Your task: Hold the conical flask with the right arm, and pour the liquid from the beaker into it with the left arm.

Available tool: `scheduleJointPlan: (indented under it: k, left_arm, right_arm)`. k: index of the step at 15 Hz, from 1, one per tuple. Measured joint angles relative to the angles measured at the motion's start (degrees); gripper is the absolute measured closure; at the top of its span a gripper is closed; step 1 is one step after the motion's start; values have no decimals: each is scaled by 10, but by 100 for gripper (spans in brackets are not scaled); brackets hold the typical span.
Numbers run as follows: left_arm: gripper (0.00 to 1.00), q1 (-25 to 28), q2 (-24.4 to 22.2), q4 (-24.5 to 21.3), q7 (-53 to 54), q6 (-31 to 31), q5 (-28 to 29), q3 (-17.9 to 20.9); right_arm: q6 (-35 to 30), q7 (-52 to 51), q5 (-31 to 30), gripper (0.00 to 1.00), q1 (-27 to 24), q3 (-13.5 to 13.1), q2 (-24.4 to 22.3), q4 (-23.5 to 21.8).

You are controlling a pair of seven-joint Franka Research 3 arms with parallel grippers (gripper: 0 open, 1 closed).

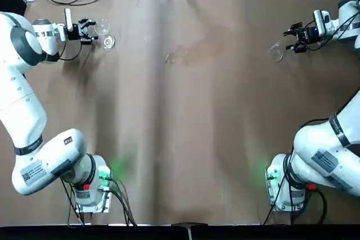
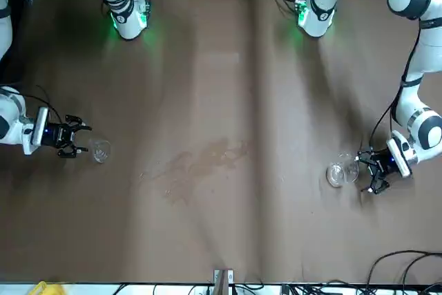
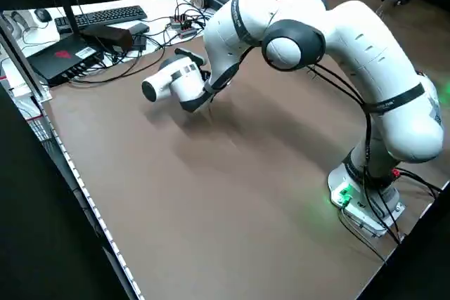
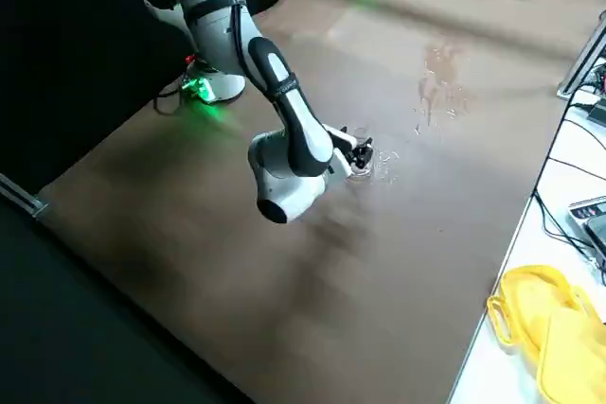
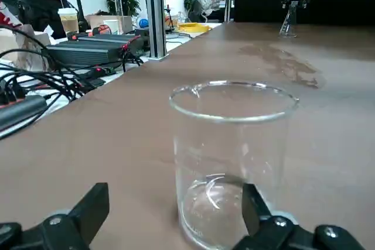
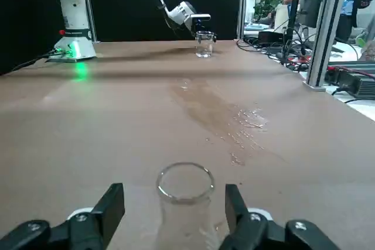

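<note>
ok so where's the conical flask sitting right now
In the top view the conical flask stands upright on the table's far right, just ahead of the open right gripper, across from the beaker.

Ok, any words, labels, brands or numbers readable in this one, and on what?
None can be read.
White stickers on the left arm: print too small to read.
White stickers on the right arm: also too small.
The beaker and the conical flask: no markings can be read.
</note>
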Motion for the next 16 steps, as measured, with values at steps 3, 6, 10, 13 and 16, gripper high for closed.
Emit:
scheduleJointPlan:
  k: [3,6,10,13,16]
  left_arm:
    - [0,20,2,0,1,-1,10,0]
    - [0,35,2,-1,1,-2,14,0]
    - [0,48,2,-26,16,-7,16,0]
    - [0,46,2,-50,69,-10,16,-6]
    - [0,41,2,-62,97,-15,16,-16]
  right_arm:
    - [0,0,0,22,4,0,1,-1]
    - [0,0,0,27,4,0,1,-1]
    - [2,-1,1,42,5,0,1,-1]
    - [2,-1,2,50,5,0,1,-1]
    - [5,-1,3,61,5,0,2,-1]
